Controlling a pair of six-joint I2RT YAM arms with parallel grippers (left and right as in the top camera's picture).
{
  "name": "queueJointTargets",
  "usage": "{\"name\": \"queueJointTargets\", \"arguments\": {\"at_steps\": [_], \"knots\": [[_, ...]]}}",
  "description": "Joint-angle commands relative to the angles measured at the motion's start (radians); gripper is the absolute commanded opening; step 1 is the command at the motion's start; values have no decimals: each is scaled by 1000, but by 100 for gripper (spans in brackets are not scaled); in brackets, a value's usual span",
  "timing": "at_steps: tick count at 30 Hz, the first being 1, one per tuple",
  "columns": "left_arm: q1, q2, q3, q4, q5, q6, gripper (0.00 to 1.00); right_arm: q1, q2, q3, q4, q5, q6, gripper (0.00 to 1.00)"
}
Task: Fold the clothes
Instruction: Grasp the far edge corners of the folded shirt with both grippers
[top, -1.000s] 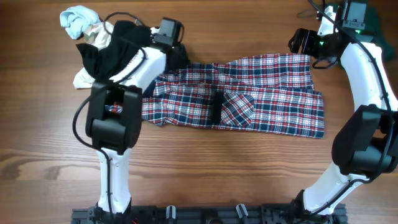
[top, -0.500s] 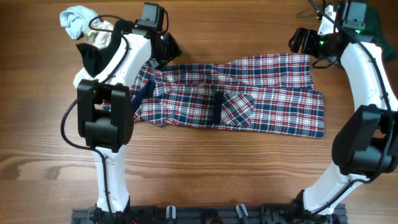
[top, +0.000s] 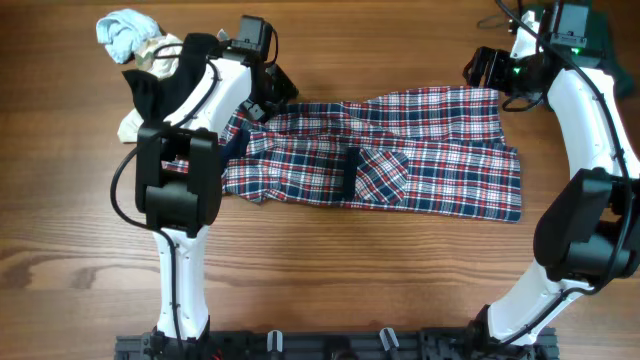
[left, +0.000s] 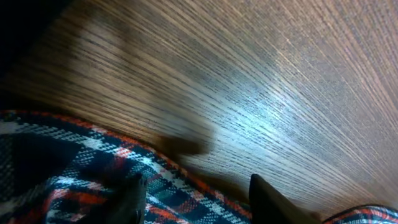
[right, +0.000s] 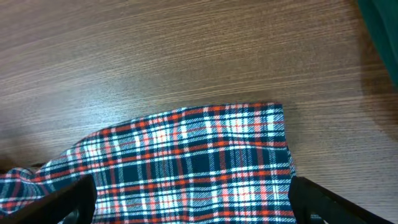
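The plaid garment (top: 400, 160) lies spread flat across the middle of the table, with a dark navy strip (top: 348, 172) next to a pocket. My left gripper (top: 265, 97) is at its upper left corner. In the left wrist view the fingers (left: 199, 202) are open, low over the plaid edge (left: 74, 180). My right gripper (top: 490, 72) hovers just past the upper right corner. In the right wrist view its fingers (right: 193, 205) are wide open over the plaid cloth (right: 186, 162), holding nothing.
A pile of other clothes sits at the back left: a white and pale blue piece (top: 125, 33), a black one (top: 158, 90) and a cream one (top: 133, 126). A dark green thing (top: 612, 45) lies at the back right, also in the right wrist view (right: 382, 25).
My left gripper swung left along the garment's upper left corner, then came back slightly right. That corner now lies spread further left. The right arm has not moved.
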Motion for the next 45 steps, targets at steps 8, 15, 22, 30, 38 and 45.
{"name": "queueJointTargets", "arguments": {"at_steps": [8,15,22,30,38,45], "knots": [[-19,87,11,20,50,-11,4,1,11,11,-9,32,-19,99],[13,35,164,-76,27,34,4,0,11,11,-56,40,36,98],[13,-126,191,-152,-97,80,4,-11,74,11,-17,59,68,99],[2,-142,190,-174,-128,106,4,-18,185,11,129,43,58,93],[-24,-140,190,-188,-188,106,4,-18,262,11,227,43,58,87],[-29,-135,178,-187,-210,106,4,-18,297,11,287,43,61,63]]}}
